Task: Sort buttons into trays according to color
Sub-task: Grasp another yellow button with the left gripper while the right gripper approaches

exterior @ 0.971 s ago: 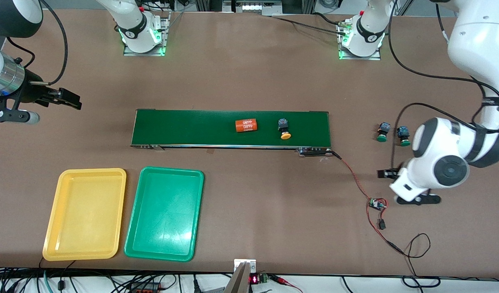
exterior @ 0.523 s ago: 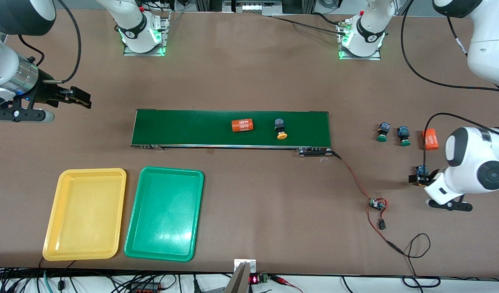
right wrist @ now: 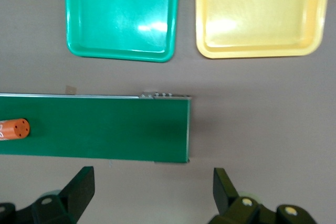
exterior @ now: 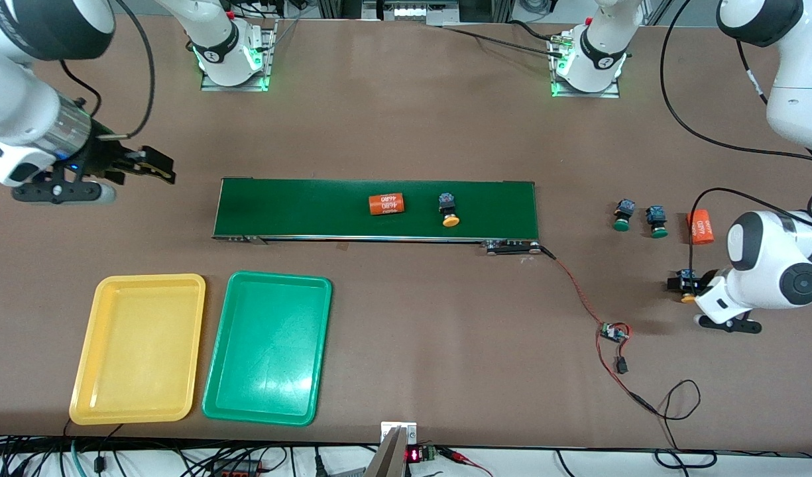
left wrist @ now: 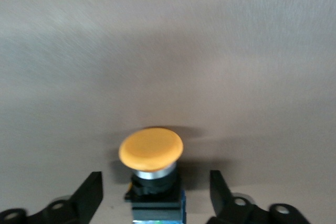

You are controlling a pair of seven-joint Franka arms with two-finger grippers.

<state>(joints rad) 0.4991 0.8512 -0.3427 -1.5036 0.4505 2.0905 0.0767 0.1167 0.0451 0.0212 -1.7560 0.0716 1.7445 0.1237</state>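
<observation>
Left fingers (left wrist: pixel 89 195): parted, a yellow button (left wrist: pixel 151 150) between them on the table, gaps either side.
Right fingers (right wrist: pixel 79 187): spread, empty, over table by belt (right wrist: pixel 94 127) end.
Trays: yellow (exterior: pixel 137 348), green (exterior: pixel 266 346), both empty.
Green buttons (exterior: pixel 622 215): beside left gripper (exterior: pixel 677 286).

Both arms are wearing glossy white shells with rounded joints, and black cables are looping along them. The left arm (exterior: pixel 770 265) is showing dark grey round caps on its joints and a black band where two segments meet. The right arm (exterior: pixel 28 126) is carrying a brushed silver ring just above its hand and a small blue light glowing beside it. Each hand is ending in matte black fingers with angled tips; silver screw heads are sitting in the black finger mounts (left wrist: pixel 239 203). The two bases are wearing black collars with white markings and are glowing green at the foot (exterior: pixel 233 66).
</observation>
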